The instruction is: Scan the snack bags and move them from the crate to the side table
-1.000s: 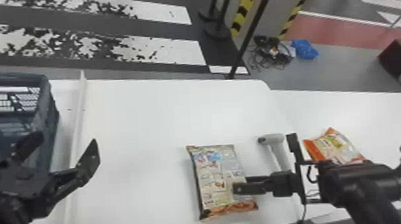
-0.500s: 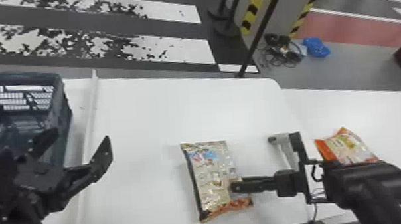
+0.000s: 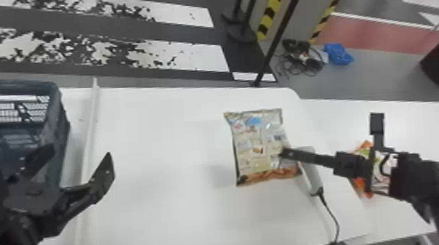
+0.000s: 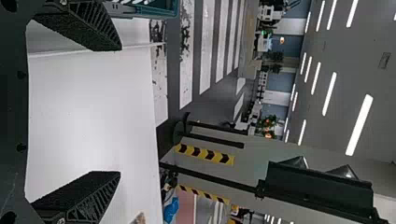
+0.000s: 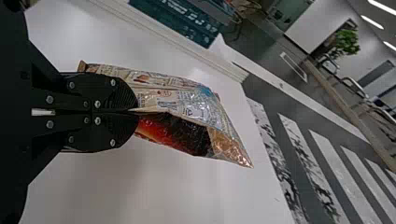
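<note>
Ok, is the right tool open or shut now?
Shut on the bag: in the right wrist view, the right tool has its two fingers together, with the bag's edge pinched between their tips.

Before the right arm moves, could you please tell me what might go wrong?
The right tool pinches the snack bag at one edge, so it may swing or slip. The scanner lies close to that bag, so a low sideways move might knock it or snag its cable.

Glossy, crinkled plastic snack bag (image 3: pixel 258 143)
</note>
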Available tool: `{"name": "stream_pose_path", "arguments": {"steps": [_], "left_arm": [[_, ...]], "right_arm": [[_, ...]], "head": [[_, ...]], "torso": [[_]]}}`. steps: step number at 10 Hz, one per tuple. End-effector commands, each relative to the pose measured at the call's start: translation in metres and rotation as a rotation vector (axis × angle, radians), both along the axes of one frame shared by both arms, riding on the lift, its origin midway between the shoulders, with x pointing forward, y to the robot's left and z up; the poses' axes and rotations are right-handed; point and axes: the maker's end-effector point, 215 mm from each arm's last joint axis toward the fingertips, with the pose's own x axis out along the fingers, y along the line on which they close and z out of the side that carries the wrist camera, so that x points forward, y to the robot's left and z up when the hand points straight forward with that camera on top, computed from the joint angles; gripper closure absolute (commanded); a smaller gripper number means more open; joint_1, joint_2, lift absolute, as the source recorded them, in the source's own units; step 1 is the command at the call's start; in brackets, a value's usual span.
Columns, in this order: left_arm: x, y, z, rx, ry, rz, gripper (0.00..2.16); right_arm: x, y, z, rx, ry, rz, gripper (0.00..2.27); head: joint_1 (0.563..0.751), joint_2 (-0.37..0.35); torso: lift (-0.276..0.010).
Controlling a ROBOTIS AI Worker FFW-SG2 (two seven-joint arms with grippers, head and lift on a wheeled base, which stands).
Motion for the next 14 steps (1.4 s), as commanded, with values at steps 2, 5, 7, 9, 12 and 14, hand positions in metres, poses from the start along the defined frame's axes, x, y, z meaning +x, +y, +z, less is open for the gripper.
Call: {"name": "stream_pose_path", "arguments": {"steps": [2, 5, 7, 9, 12, 14], "left_arm": [[-0.003, -0.006, 0.0, 0.009, 0.007, -0.016, 0.04], [-0.005, -0.006, -0.003, 0.021, 0.016, -0.022, 0.04], [-0.008, -0.007, -0.006, 0.024, 0.022, -0.028, 0.04], [-0.016, -0.011, -0.007, 0.024, 0.027, -0.059, 0.04], [-0.018, -0.013, -0.009, 0.022, 0.031, -0.061, 0.04], [-0.019, -0.023, -0.006, 0.017, 0.025, -0.071, 0.04]], "right_arm": [[0.059, -0.101, 0.043, 0.072, -0.101, -0.288, 2.24], [0.079, -0.21, 0.005, -0.177, -0.167, -0.681, 2.24], [0.063, -0.268, -0.029, -0.317, -0.102, -0.914, 2.24], [0.053, -0.329, -0.037, -0.337, -0.123, -1.089, 2.24], [0.034, -0.347, -0.061, -0.5, -0.055, -1.171, 0.0], [0.033, -0.333, -0.058, -0.551, -0.036, -1.114, 0.05]], "head": [[0.695, -0.35], [0.695, -0.35], [0.695, -0.35], [0.695, -0.35], [0.695, -0.35], [0.695, -0.35]], "torso": [[-0.087], [-0.087], [-0.087], [-0.087], [-0.087], [-0.087]]}}
